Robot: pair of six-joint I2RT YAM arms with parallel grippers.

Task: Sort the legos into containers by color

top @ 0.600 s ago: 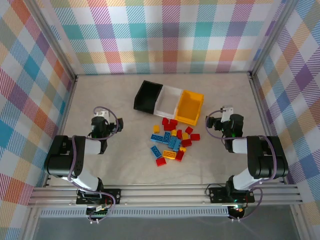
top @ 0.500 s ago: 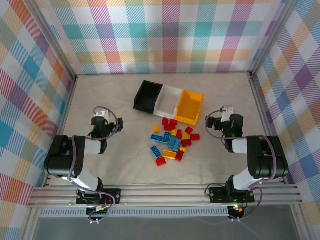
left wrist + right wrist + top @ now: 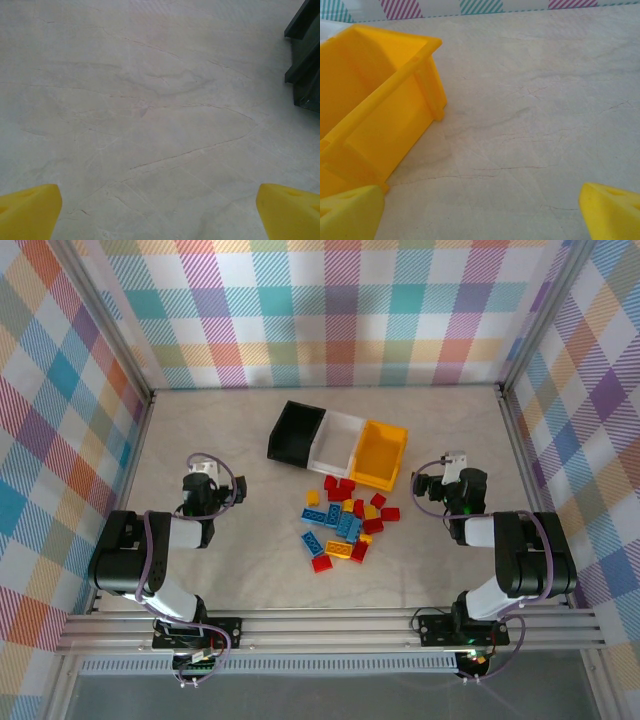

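Red, blue and yellow legos [image 3: 345, 523] lie in a loose heap at the table's middle. Just behind them three containers stand in a row: black [image 3: 295, 432], white [image 3: 338, 445], yellow [image 3: 378, 453]. My left gripper [image 3: 204, 480] rests folded back left of the heap, open over bare table [image 3: 160, 215], its yellow fingertips [image 3: 27, 210] far apart with nothing between them. My right gripper [image 3: 450, 478] sits right of the heap, open and empty [image 3: 480, 215], with the yellow container [image 3: 370, 115] close ahead on its left. The black container's corner [image 3: 305, 55] shows at the left wrist view's right edge.
Metal rails and plaid walls [image 3: 330, 310] close in the table on three sides. Bare pale tabletop [image 3: 230, 420] spreads left and right of the containers and between the heap and the near rail [image 3: 330, 625].
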